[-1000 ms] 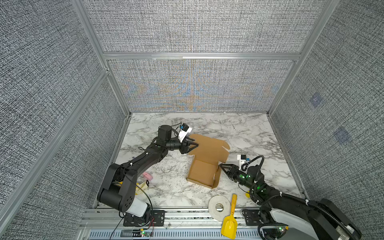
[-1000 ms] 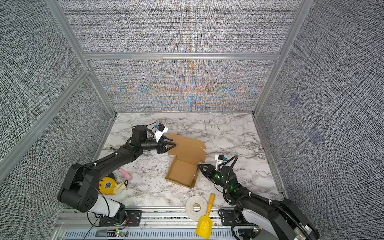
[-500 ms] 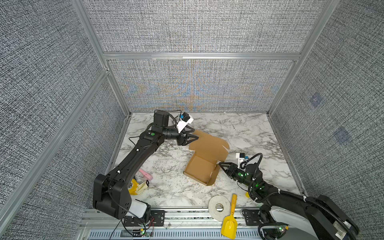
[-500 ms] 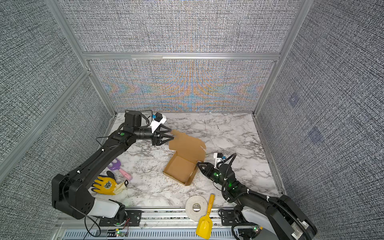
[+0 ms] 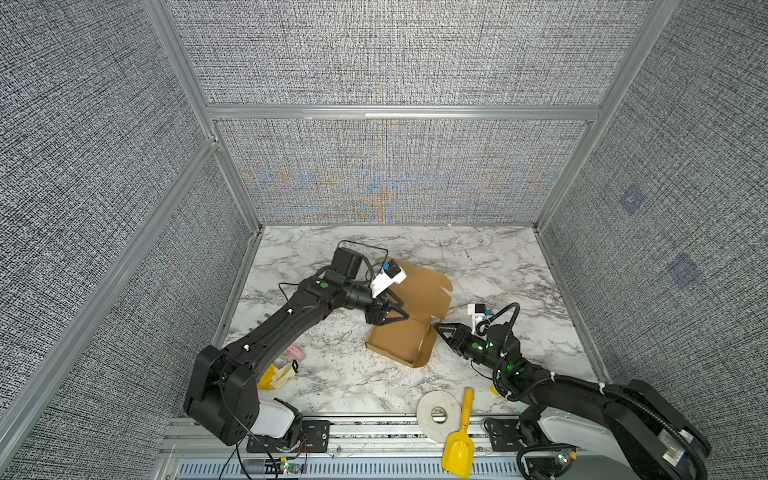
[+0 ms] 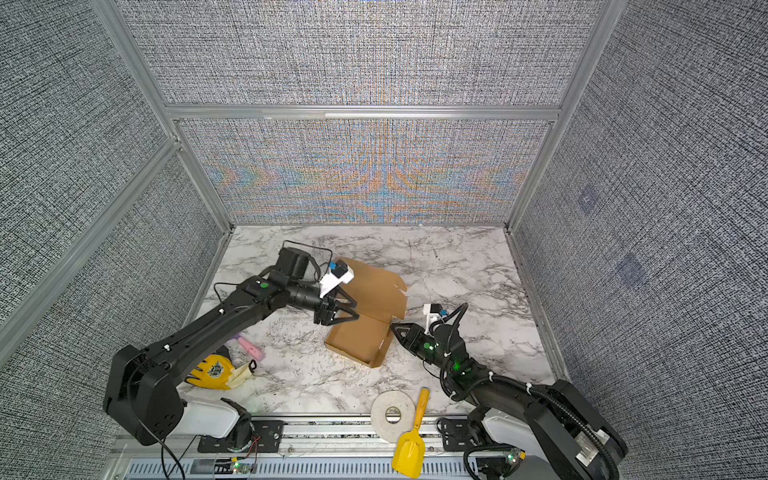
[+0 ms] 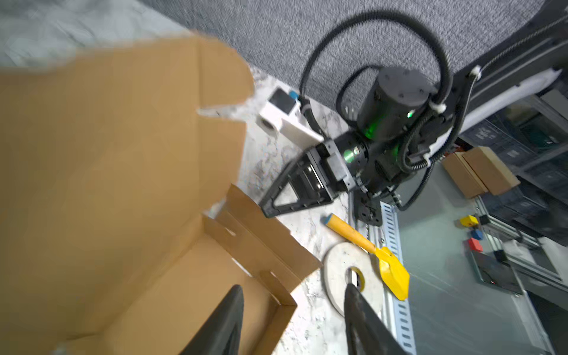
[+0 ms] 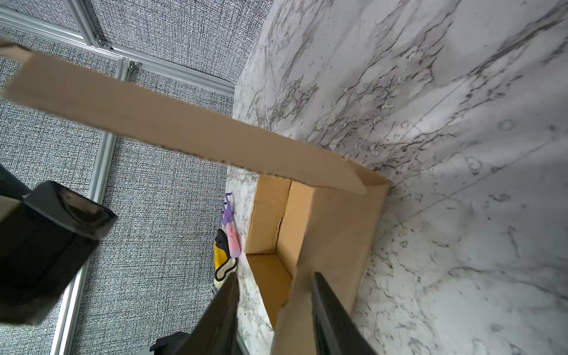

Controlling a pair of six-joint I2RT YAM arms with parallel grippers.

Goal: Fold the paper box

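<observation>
The brown cardboard paper box [image 5: 397, 343] [image 6: 357, 340] lies mid-table as a shallow tray, its lid [image 5: 422, 284] raised at a slant behind it. My left gripper [image 5: 402, 311] [image 6: 354, 311] hovers open over the fold between lid and tray. In the left wrist view its fingers [image 7: 227, 319] spread above the tray's corner [image 7: 276, 295], holding nothing. My right gripper [image 5: 438, 328] [image 6: 394, 328] sits low at the tray's right wall. In the right wrist view it [image 8: 275, 275] is open astride that wall [image 8: 335, 233], which rests against one finger.
A white tape roll [image 5: 439, 415] and a yellow scoop [image 5: 459, 449] lie at the front edge. A yellow glove [image 6: 216, 370] and a pink-handled tool [image 6: 251, 349] lie under the left arm. Grey padded walls enclose the marble table [image 5: 498, 266].
The left gripper rose from the lid's left edge, then came forward and right over the fold. The box shifted slightly. The right gripper stayed at the right wall.
</observation>
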